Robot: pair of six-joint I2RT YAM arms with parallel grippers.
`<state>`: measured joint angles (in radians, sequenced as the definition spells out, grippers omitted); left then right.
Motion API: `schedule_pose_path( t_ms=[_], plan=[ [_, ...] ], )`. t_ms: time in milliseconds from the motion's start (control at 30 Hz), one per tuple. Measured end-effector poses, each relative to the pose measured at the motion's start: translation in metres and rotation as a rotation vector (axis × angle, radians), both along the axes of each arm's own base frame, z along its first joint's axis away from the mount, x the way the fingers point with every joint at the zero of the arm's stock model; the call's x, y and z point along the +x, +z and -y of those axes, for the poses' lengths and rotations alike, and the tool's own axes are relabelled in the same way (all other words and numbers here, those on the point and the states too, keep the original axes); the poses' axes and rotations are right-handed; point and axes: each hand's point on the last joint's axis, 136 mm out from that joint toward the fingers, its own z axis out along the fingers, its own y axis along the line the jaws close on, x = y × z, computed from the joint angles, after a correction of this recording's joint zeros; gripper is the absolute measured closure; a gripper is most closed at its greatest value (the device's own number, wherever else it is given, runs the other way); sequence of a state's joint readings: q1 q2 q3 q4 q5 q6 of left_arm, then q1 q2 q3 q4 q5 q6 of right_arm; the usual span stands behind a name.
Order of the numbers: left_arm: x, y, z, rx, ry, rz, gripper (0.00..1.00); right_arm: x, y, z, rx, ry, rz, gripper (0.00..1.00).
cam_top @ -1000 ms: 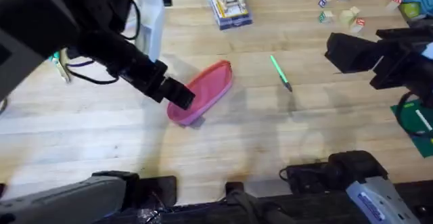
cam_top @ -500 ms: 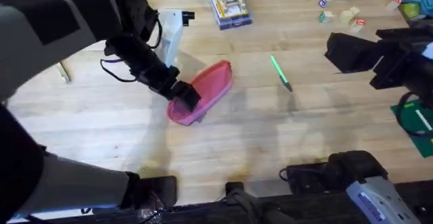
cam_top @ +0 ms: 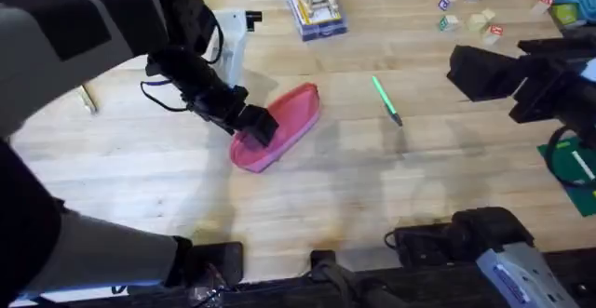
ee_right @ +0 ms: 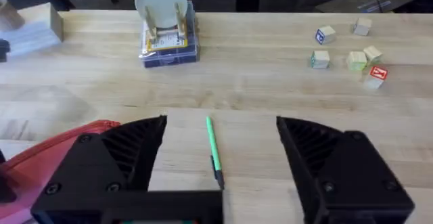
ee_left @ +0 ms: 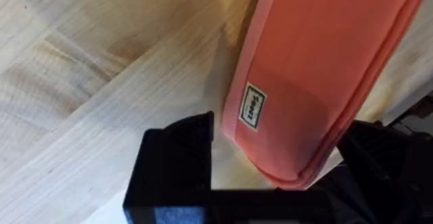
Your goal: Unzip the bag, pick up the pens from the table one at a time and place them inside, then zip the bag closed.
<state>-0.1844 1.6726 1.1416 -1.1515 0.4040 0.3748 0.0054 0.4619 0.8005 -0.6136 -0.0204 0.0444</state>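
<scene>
One green pen point(cam_top: 386, 100) lies on the table point(cam_top: 372, 187), and it is not yet in the bag point(cam_top: 279, 127), so most of the task is left for you. From the bag, the pen is at about two o'clock in the overhead view, well apart from it, its dark tip toward the near edge.

The bag lies slanted near the table's middle, from seven o'clock up to one o'clock. I cannot tell from these pictures if the zipper is already open; in the left wrist view the visible side looks closed and flat, with a small white label point(ee_left: 252, 106).

Your left gripper point(cam_top: 253, 125) is at the bag's lower end. In the left wrist view its fingers point(ee_left: 177, 158) stand apart, one on each side of that rounded end, around it but not clamped.

Your right gripper point(ee_right: 220, 176) waits at the three o'clock side of the table, high above it. Its fingers are wide apart and hold nothing; the pen shows between them, farther off.

By my judgement you are at the first step: unzipping, then the pen goes in, then zipping closed.
</scene>
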Motion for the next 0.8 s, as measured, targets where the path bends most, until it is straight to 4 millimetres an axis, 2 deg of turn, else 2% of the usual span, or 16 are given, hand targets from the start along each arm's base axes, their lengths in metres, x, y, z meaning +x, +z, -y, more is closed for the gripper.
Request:
schedule_pose_path(
  t_ms=[33,133,233,333,400,800],
  plan=[
    [0.0,0.0,0.0,0.001,-0.005,0.002,0.003,0.0,0.0,0.0,0.0,0.0,0.0,0.004],
    [-0.002,0.001,-0.002,0.004,-0.025,0.003,0.109,0.0,0.0,0.0,0.0,0.0,0.0,0.004],
    [-0.002,0.008,-0.002,-0.002,-0.041,0.037,0.131,0.0,0.0,0.0,0.0,0.0,0.0,0.004],
    [-0.001,0.022,-0.002,-0.013,-0.049,0.097,0.183,0.0,0.0,0.0,0.0,0.0,0.0,0.004],
    [-0.004,0.046,-0.002,-0.028,-0.057,0.181,0.232,0.0,0.0,0.0,0.0,0.0,0.0,0.004],
    [-0.007,0.049,-0.002,-0.03,-0.058,0.181,0.23,0.0,0.0,0.0,0.0,0.0,0.0,0.004]
  ],
)
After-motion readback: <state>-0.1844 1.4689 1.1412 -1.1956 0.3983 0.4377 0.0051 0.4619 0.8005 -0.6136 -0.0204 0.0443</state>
